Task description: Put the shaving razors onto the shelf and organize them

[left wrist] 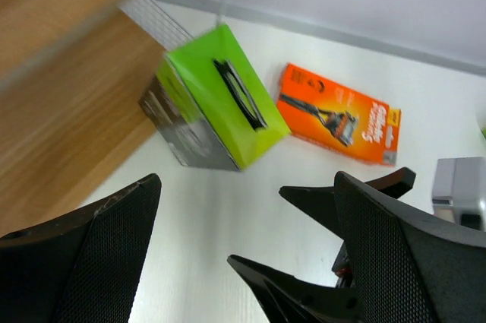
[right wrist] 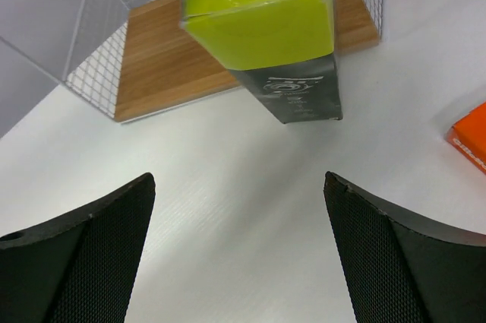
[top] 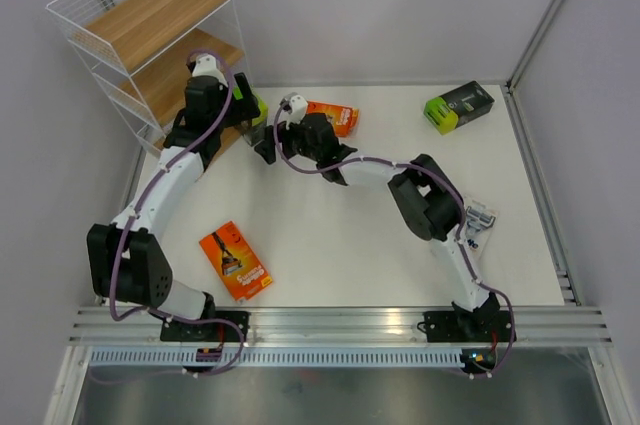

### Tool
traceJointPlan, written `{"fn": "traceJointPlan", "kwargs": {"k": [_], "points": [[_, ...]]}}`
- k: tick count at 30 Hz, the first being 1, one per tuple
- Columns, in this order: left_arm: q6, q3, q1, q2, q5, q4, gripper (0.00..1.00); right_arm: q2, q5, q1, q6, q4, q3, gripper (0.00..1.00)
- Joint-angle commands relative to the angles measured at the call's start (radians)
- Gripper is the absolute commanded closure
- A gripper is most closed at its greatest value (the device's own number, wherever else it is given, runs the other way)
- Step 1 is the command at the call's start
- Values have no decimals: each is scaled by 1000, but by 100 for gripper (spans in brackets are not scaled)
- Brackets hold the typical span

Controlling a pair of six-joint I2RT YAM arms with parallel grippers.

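The shelf (top: 150,15) stands at the far left. A black razor pack with a lime-green end (top: 259,108) stands on the table at the edge of the shelf's bottom board (right wrist: 175,64). It also shows in the left wrist view (left wrist: 213,99) and the right wrist view (right wrist: 266,26). My left gripper (left wrist: 243,262) is open and empty just short of it. My right gripper (right wrist: 239,247) is open and empty, facing it from the other side, its fingers (left wrist: 342,201) close to my left one. An orange pack (top: 335,115) lies behind my right wrist.
A second orange pack (top: 235,260) lies near the left arm's base. A second black-and-lime pack (top: 460,105) lies at the far right. A pale pack (top: 479,217) is partly hidden beside the right arm's elbow. Walls enclose the table.
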Motion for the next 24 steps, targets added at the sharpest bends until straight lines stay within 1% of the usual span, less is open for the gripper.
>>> {"fn": "traceJointPlan", "kwargs": {"k": [1,2,3,4,5,6,7,8,9,10,12,13,14,18,20,21,23,24], "points": [[-38,-35,-75,-36,-34,-22,0,-142,-37,-9,3,78,-151,2],[-44,-41,-90,-35,-49,-25,0,-170,-37,-16,12,84,-191,2],[-65,-47,-120,-33,-65,-33,0,-232,-37,-24,21,92,-236,2],[-77,-64,-136,-36,-86,-38,0,-268,-36,-38,35,107,-336,2],[-88,-74,-153,-39,-136,-39,0,-308,-30,-45,40,115,-392,2],[-108,-86,-182,-44,-154,-38,0,-393,-10,-51,43,119,-447,2],[-119,-93,-193,-46,-163,-33,0,-438,30,-59,44,112,-553,2],[-122,-110,-204,-41,-159,-23,0,-481,48,-73,53,107,-604,2],[-134,-113,-214,-35,-160,-21,0,-565,64,-81,63,101,-653,2],[-142,-113,-219,-17,-163,-21,1,-601,96,-91,76,57,-725,2],[-163,-120,-222,0,-178,-18,3,-688,104,-119,72,-14,-773,2],[-163,-130,-224,9,-186,11,4,-714,148,-125,66,-87,-808,2],[-163,-136,-222,28,-195,30,5,-768,165,-125,66,-110,-829,2],[-131,-127,-221,103,-198,111,17,-905,220,-128,78,-152,-949,2],[-122,-88,-221,161,-200,122,20,-968,243,-127,93,-152,-972,2],[-119,-74,-221,178,-198,120,26,-983,242,-128,99,-147,-991,2],[-117,-37,-219,230,-211,126,32,-1009,243,-127,122,-141,-1001,2],[-116,-26,-220,246,-220,125,37,-1014,248,-128,129,-134,-1011,2]]}}
